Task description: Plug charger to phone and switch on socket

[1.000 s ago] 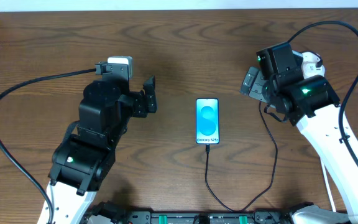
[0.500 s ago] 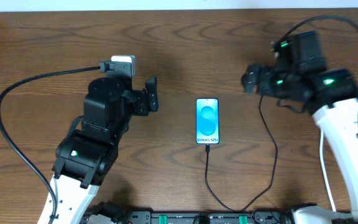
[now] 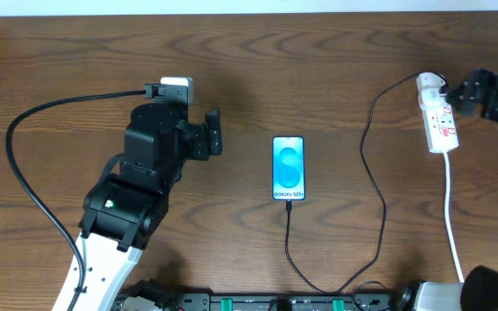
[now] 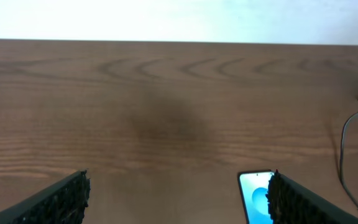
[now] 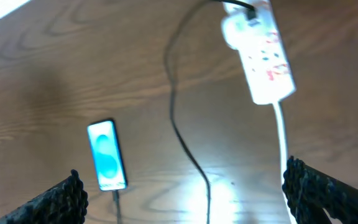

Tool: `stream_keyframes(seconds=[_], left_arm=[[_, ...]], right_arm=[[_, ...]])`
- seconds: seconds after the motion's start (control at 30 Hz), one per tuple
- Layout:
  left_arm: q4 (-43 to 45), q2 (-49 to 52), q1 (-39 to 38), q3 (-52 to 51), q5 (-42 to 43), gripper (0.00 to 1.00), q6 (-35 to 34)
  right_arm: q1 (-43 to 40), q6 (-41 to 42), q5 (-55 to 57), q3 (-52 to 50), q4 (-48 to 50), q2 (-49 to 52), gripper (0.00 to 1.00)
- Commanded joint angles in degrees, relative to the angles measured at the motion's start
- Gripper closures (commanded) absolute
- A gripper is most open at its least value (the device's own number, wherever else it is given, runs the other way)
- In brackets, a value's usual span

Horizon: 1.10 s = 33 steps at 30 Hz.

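The phone [image 3: 289, 168] lies flat mid-table, screen bright blue. It also shows in the left wrist view [image 4: 255, 196] and the right wrist view [image 5: 107, 155]. The charger cable [image 3: 372, 186] runs from the phone's near end, loops forward, then back to the white socket [image 3: 437, 112] at the far right, seen too in the right wrist view [image 5: 264, 57]. My left gripper [image 3: 212, 138] is open and empty, left of the phone. My right gripper [image 3: 469, 91] is at the right edge beside the socket, open and empty in its wrist view [image 5: 185, 199].
The socket's white cord [image 3: 450, 207] runs toward the front edge. The left arm's thick black cable [image 3: 37, 155] loops over the table's left side. A white block [image 3: 176, 87] sits on the left arm.
My right arm has swung away to the right edge, uncovering the socket. The left arm shifted slightly. The phone and cable have not moved.
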Motion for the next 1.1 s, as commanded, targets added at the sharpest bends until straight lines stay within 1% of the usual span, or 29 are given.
stream_keyframes(seconds=[0.0, 0.1, 0.23, 0.6, 1.07], left_arm=[[-0.2, 0.2, 0.1, 0.2, -1.2, 0.09, 0.6], [-0.4, 0.2, 0.1, 0.2, -1.2, 0.09, 0.6], [-2.1, 0.2, 0.1, 0.2, -1.2, 0.09, 0.6], [-6.1, 0.2, 0.1, 0.2, -1.2, 0.09, 0.6], [-6.2, 0.2, 0.1, 0.2, -1.2, 0.09, 0.6]], right_arm=[[-1.7, -4.8, -1.4, 1.0, -0.3, 0.3, 0.01], [-1.6, -8.0, -1.4, 1.0, -0.2, 0.3, 0.01], [-1.6, -9.5, -1.3, 0.9, -0.2, 0.3, 0.01], [-1.6, -9.5, 1.7, 0.9, 0.2, 0.3, 0.01], [-1.6, -9.5, 2.2, 0.9, 0.3, 0.3, 0.01]])
